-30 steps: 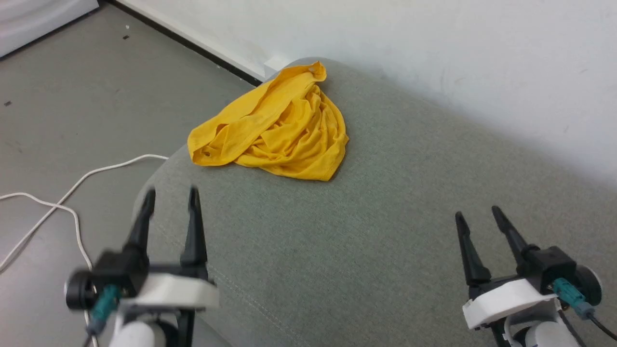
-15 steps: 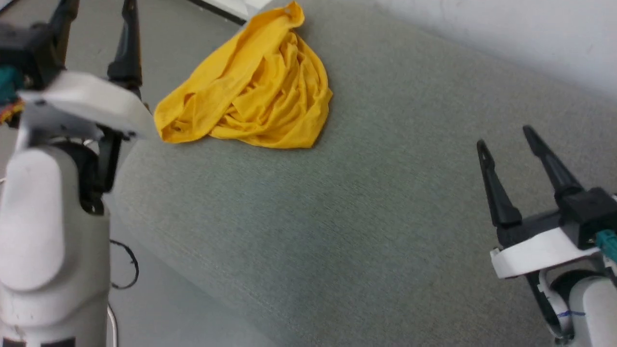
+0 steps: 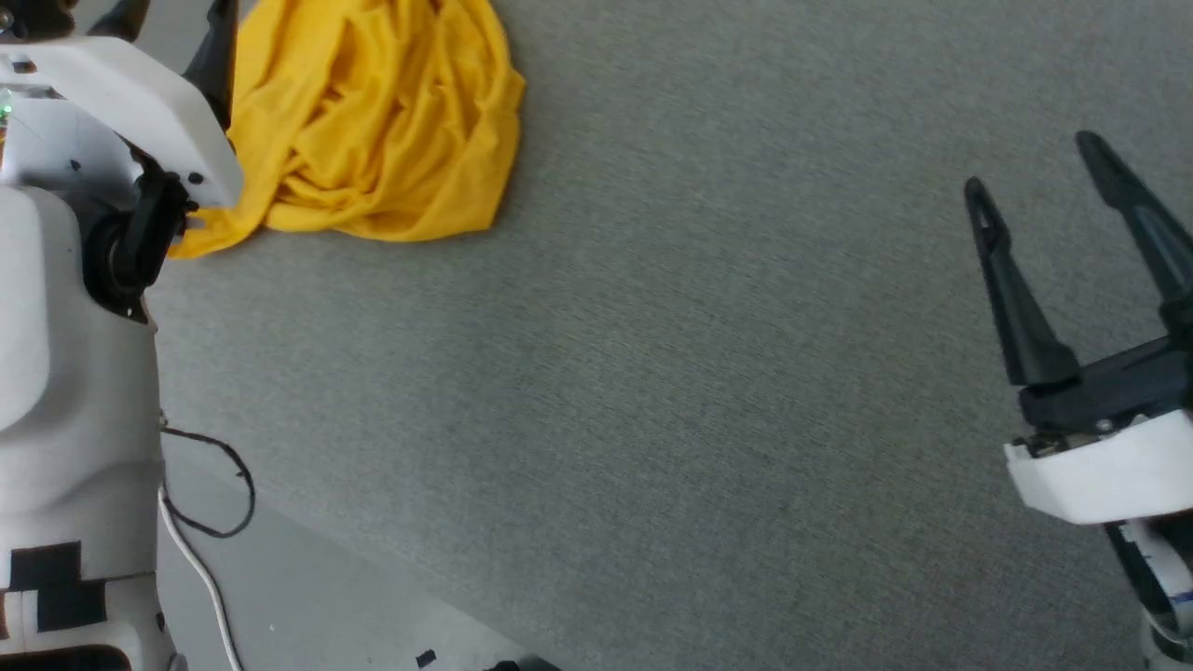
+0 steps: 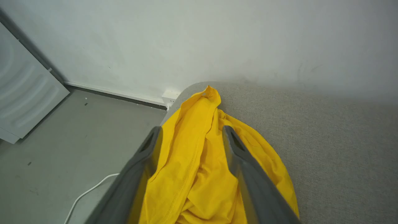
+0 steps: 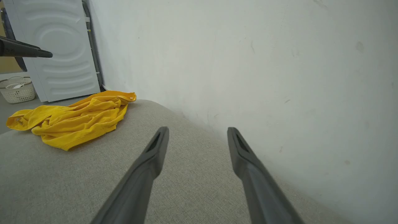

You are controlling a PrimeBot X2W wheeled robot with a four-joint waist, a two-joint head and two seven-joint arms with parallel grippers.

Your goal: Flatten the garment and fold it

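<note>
The garment (image 3: 373, 121) is a crumpled heap of plain bright yellow cloth at the far left end of a grey upholstered surface (image 3: 671, 373). No print shows on it. My left gripper (image 4: 192, 132) hangs open well above the heap, one dark finger on each side of a long yellow fold (image 4: 192, 174), with nothing gripped. In the head view my pale left forearm (image 3: 75, 326) covers the garment's left edge. My right gripper (image 3: 1030, 168) stands open and empty over bare grey fabric, far to the right of the garment (image 5: 71, 119).
The white wall (image 5: 248, 62) runs along the far side of the grey surface. A white appliance (image 5: 59, 46) and a pale basket (image 5: 17, 90) stand on the floor beyond the garment. A white cable (image 4: 90, 193) lies on the floor at the left, and a black cable hangs in a loop from my left arm.
The head camera has tipped down and moved closer. My left arm has reached forward, so its open gripper is now over the garment. The right gripper stays open.
</note>
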